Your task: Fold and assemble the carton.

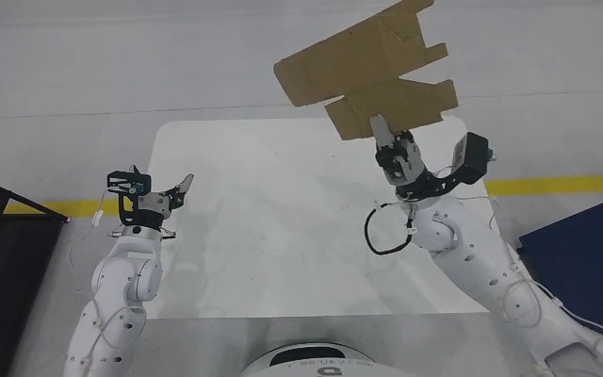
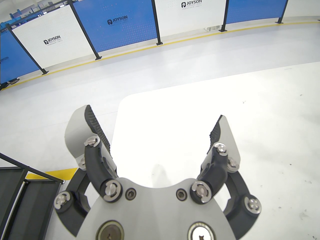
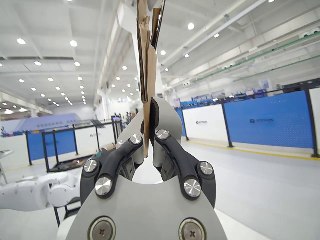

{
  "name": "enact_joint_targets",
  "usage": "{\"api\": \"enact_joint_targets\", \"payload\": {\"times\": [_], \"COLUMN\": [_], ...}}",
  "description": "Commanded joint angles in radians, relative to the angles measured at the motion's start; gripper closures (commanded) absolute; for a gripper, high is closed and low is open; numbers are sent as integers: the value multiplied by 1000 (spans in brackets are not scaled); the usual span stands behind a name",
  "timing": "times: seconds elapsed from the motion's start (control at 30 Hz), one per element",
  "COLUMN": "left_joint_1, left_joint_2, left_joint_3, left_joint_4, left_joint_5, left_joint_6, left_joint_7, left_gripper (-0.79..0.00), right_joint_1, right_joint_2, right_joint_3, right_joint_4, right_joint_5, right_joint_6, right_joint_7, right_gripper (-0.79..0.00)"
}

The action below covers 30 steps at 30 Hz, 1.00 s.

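Note:
A flat brown carton (image 1: 367, 71) with unfolded flaps hangs in the air over the table's far right corner. My right gripper (image 1: 381, 125) is shut on its near edge. In the right wrist view the carton (image 3: 146, 71) rises edge-on from between the shut fingers of the right gripper (image 3: 149, 106), its two layers slightly parted higher up. My left gripper (image 1: 184, 183) stands open and empty above the table's left edge. In the left wrist view the left gripper (image 2: 155, 118) has its fingers spread wide over the white table (image 2: 180, 116).
The white table (image 1: 283, 226) is bare. A dark rack (image 1: 24, 254) stands off the table's left side. A yellow floor line (image 1: 546, 185) runs behind the table, and blue and white fence panels (image 2: 125, 18) stand far off.

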Motion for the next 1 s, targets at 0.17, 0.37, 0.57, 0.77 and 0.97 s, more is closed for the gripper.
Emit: {"api": "enact_joint_targets", "payload": {"times": [0.17,0.37,0.57,0.77,0.97], "left_joint_1": [0,0,0,0,0], "left_joint_2": [0,0,0,0,0], "left_joint_3": [0,0,0,0,0], "left_joint_4": [0,0,0,0,0], "left_joint_5": [0,0,0,0,0], "left_joint_6": [0,0,0,0,0], "left_joint_7": [0,0,0,0,0], "left_gripper": [-785,-785,-785,-785,-785], "right_joint_1": [0,0,0,5,19], "right_joint_2": [-18,-18,-18,-20,-8], "right_joint_3": [-2,-2,-2,-2,2], "right_joint_4": [39,39,39,-6,-168], "right_joint_5": [-27,-27,-27,-237,-939], "right_joint_6": [-27,-27,-27,173,509], "right_joint_7": [-39,-39,-39,207,686], "right_gripper": [0,0,0,0,0]}}
